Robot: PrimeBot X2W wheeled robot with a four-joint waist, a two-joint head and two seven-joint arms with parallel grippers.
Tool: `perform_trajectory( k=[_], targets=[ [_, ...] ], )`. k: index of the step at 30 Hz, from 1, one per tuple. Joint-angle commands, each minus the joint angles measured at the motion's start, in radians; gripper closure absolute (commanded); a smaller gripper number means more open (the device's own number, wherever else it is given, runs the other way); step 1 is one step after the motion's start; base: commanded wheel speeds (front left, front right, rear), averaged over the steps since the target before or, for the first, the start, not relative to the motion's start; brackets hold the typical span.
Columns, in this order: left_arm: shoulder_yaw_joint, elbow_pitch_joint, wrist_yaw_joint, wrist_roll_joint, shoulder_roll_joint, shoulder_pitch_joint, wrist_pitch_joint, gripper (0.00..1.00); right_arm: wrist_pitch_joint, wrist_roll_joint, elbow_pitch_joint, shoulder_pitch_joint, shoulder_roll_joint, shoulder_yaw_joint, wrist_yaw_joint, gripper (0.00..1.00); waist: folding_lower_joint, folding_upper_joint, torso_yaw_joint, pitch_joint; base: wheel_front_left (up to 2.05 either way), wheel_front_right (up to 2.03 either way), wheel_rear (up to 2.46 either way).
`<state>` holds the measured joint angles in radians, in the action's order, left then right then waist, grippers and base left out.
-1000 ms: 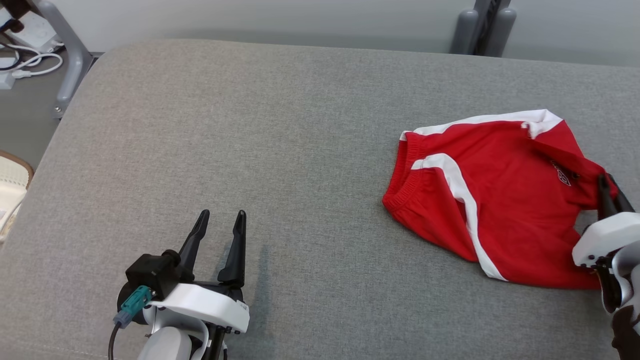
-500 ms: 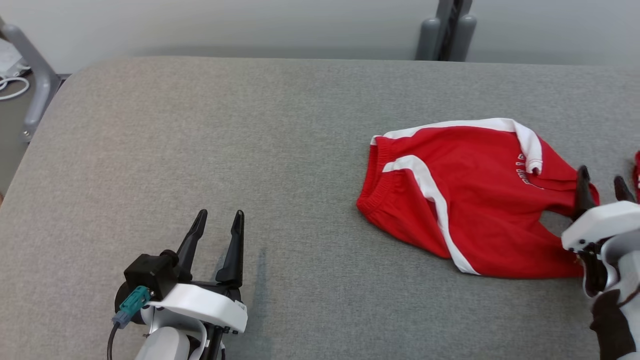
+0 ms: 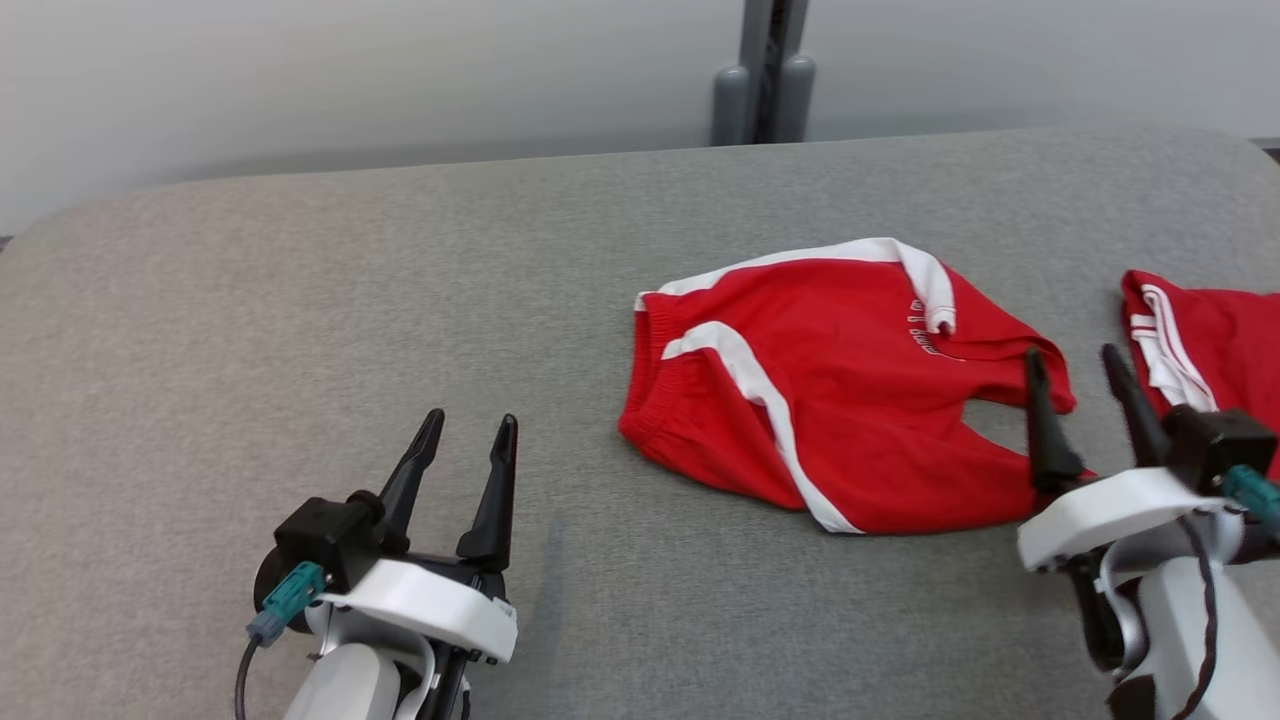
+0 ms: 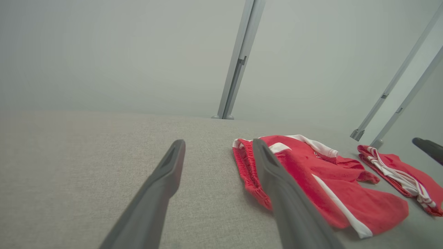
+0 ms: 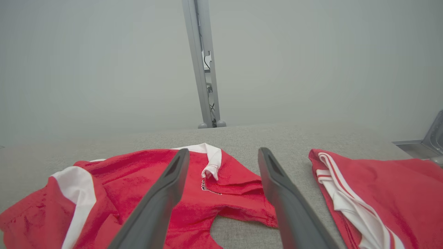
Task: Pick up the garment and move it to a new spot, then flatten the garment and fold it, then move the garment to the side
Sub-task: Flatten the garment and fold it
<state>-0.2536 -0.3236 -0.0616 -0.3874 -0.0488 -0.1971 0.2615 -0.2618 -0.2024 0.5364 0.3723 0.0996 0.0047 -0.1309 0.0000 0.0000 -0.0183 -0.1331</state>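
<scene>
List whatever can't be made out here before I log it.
- Second red garment: cut off by the head view's right edge, partly behind the right end effector.
- Lettering on the red shorts: too small to read, head view.
- Waistband in left wrist view: partly behind a left end effector finger.

Garment (image 3: 850, 400): red shorts with white side stripes and white hem trim, laid loosely spread and rumpled, not folded. The elastic waistband is turned away from the right gripper (image 3: 1070, 352). One leg hem is flipped over, with small lettering beside it. The garment lies ahead and left of that gripper, well apart from the left gripper (image 3: 471, 418).
</scene>
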Motion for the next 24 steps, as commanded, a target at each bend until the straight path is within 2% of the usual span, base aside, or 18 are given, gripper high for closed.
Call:
perform_trajectory(
  k=[1, 3, 9, 13, 17, 24],
  targets=[
    [-0.006, 0.000, -0.005, -0.003, -0.004, -0.028, 0.003, 0.00, -0.005, -0.030, -0.022, -0.020, -0.008, 0.016, 0.000, 0.00, 0.0000, 0.0000, 0.028, -0.003, 0.00, 0.00, 0.00],
    [-0.024, -0.013, -0.007, -0.009, -0.004, -0.039, 0.003, 0.00, -0.005, -0.067, -0.064, -0.048, -0.008, 0.042, 0.000, 0.00, 0.0000, 0.0000, 0.052, -0.011, 0.00, 0.00, 0.00],
    [-0.113, -0.083, -0.018, -0.024, -0.005, -0.135, -0.004, 0.00, -0.001, -0.057, -0.128, -0.093, 0.011, 0.086, 0.000, 0.00, 0.0000, 0.0000, 0.107, -0.041, 0.00, 0.00, 0.00],
    [-0.167, -0.159, 0.003, -0.064, -0.005, -0.212, -0.079, 0.00, 0.000, -0.057, -0.142, -0.099, 0.006, 0.092, 0.000, 0.00, 0.0000, 0.0000, 0.134, -0.056, 0.00, 0.00, 0.00],
    [-0.200, -0.203, 0.018, -0.152, -0.004, -0.279, -0.153, 0.00, 0.000, -0.073, -0.147, -0.096, -0.005, 0.089, 0.000, 0.00, 0.0000, 0.0000, 0.155, -0.073, 0.00, 0.00, 0.00],
    [-0.237, -0.294, 0.057, -0.170, -0.005, -0.366, -0.230, 0.00, -0.003, -0.065, -0.152, -0.087, -0.014, 0.090, 0.000, 0.00, 0.0000, 0.0000, 0.177, -0.101, 0.00, 0.00, 0.00]
  ],
)
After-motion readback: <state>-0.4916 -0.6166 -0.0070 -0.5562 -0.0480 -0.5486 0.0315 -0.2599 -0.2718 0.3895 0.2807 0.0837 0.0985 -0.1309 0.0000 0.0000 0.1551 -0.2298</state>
